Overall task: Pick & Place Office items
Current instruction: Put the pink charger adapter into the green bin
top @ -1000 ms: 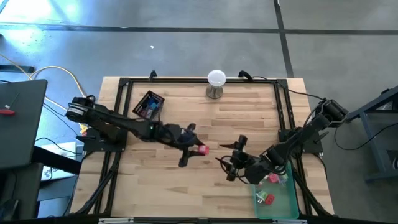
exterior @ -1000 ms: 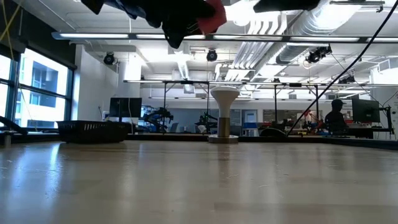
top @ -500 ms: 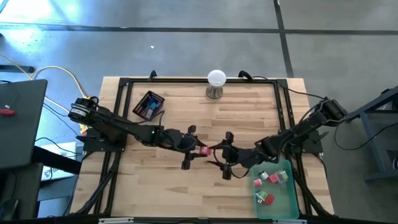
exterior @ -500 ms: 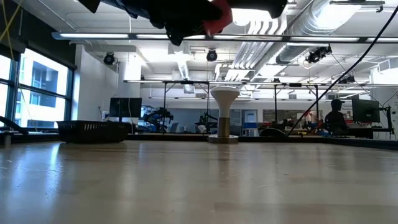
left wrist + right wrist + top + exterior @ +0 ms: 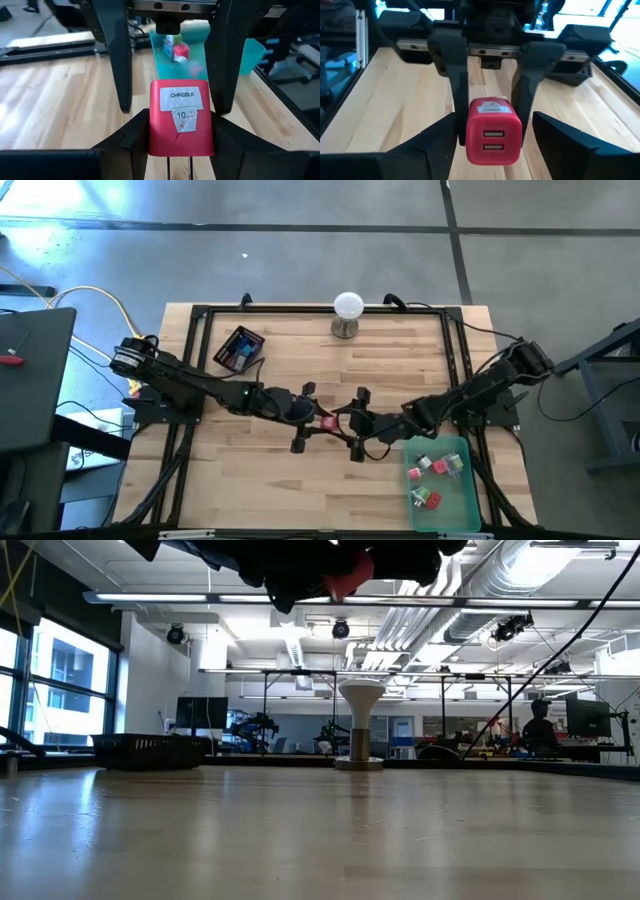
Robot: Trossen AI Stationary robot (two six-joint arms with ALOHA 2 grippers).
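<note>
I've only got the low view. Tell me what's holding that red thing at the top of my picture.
Observer: The left end effector is gripping it. It's a red plastic charger block, held above the middle of the table.
Operator: Report the right end effector.
Observer: The right end effector is open. Its fingers sit astride the same block with a gap on either side, so it has no grip yet.
Operator: Give me the drop spot.
Observer: A teal plastic bin sits by the right arm, at the table's right edge. It holds a few small red, pink and green pieces.
</note>
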